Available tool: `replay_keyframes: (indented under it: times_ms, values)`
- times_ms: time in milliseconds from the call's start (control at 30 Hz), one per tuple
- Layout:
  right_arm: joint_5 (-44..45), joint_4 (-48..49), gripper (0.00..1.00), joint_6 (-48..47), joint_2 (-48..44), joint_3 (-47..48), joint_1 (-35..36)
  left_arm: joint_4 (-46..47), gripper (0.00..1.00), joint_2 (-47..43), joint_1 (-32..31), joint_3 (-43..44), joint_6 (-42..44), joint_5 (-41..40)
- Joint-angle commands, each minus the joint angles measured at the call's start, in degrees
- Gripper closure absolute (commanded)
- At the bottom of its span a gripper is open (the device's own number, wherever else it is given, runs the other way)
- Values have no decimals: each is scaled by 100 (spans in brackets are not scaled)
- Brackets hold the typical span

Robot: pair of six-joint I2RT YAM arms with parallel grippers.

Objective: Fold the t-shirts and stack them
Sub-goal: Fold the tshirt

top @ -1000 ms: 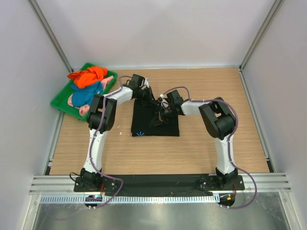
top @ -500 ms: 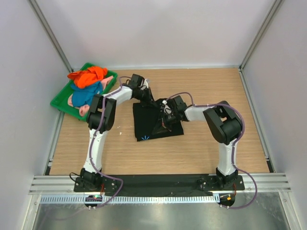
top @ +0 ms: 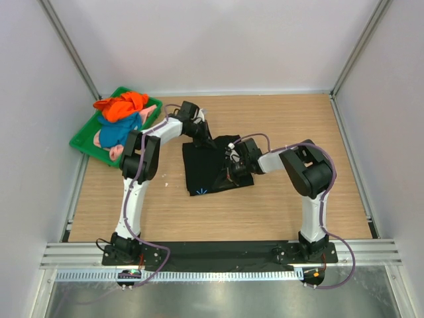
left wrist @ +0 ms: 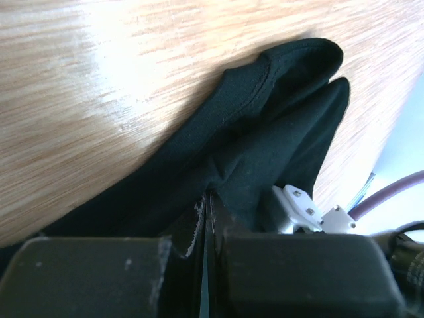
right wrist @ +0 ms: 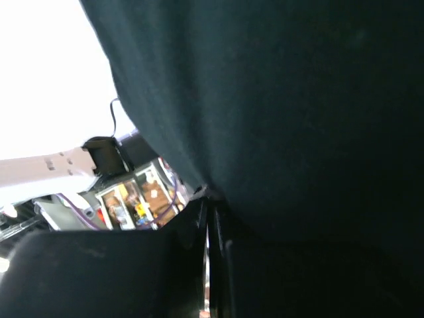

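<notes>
A black t-shirt [top: 202, 169] lies folded on the wooden table, with a tiny light-blue mark [top: 205, 192] at its near edge. My left gripper [top: 207, 141] is shut on the shirt's far edge. In the left wrist view the black cloth [left wrist: 265, 132] runs into the closed jaws [left wrist: 207, 199]. My right gripper [top: 232, 167] is shut on a fold near the middle of the shirt's near edge. Dark cloth [right wrist: 298, 99] fills the right wrist view above its closed jaws [right wrist: 207, 205]. Orange [top: 122, 106], blue [top: 119, 129] and pink [top: 116, 151] t-shirts are heaped in a tray.
The green plastic tray [top: 83, 144] stands at the far left by the left wall. Walls enclose the table on three sides. Both arm bases sit on the black rail [top: 218, 252] at the near edge.
My right gripper has moved toward the near right, pulling the black cloth with it. The shirt has skewed and its light-blue mark has shifted right. The left gripper has barely moved.
</notes>
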Motion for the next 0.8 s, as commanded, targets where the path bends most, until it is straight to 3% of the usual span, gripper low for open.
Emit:
replay_keyframes:
  times_ms: [0,200,367,567,767]
  values:
    - [-37,770,99,374,19,-375,14,-333,100,204,67,128,270,-249]
    - [24,167,98,305,-561,343,-29,-482,99,20,84,172,243,-161]
    - [-73,-72,98,112,-746,328,-433,-553,77,-532,111,303,191,32]
    - [-213,656,98,225,-457,-506,-698,-852,66,-1078,137,392,86,138]
    - [-362,2133,99,902,9,-990,-698,-720,67,-2106,111,-731,173,138]
